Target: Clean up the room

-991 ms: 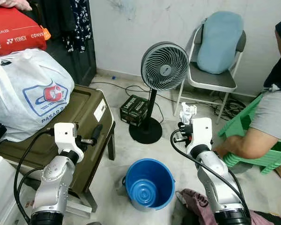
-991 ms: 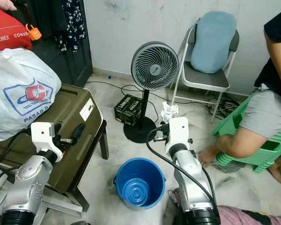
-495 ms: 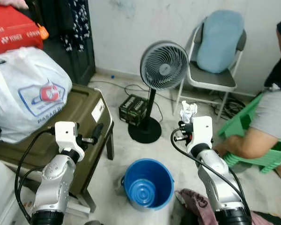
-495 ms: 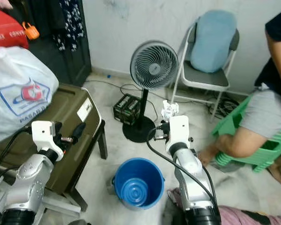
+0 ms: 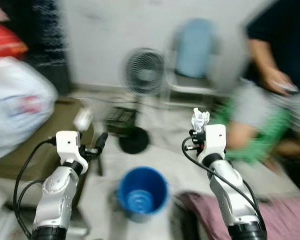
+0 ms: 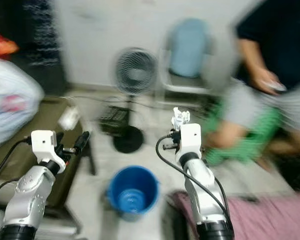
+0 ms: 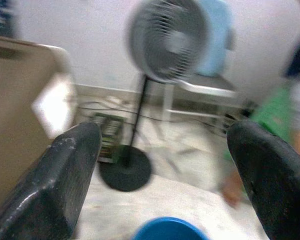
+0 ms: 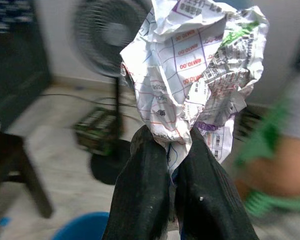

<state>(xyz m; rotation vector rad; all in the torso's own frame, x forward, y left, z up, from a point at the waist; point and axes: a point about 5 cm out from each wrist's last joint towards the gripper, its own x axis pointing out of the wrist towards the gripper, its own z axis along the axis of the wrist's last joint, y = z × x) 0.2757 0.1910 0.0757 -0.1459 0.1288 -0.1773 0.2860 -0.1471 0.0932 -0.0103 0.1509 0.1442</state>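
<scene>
Between right fingers (image 8: 155,190) — crumpled receipt (image 8: 190,80)

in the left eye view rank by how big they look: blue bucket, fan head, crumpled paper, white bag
1. white bag
2. blue bucket and fan head, near alike, blur makes it unsure
3. crumpled paper, held in the right gripper

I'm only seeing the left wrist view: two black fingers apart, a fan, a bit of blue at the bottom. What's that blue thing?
Observer: A blue bucket standing on the floor between the two arms.
Operator: Is the other hand doing anything?
Observer: The right hand is shut on a crumpled printed paper.
Operator: Is that paper over the bucket?
Observer: No, in the head views it is held up to the right of the bucket, not above it.
Operator: Anyone nearby?
Observer: A person sits to the right, blurred.
</scene>
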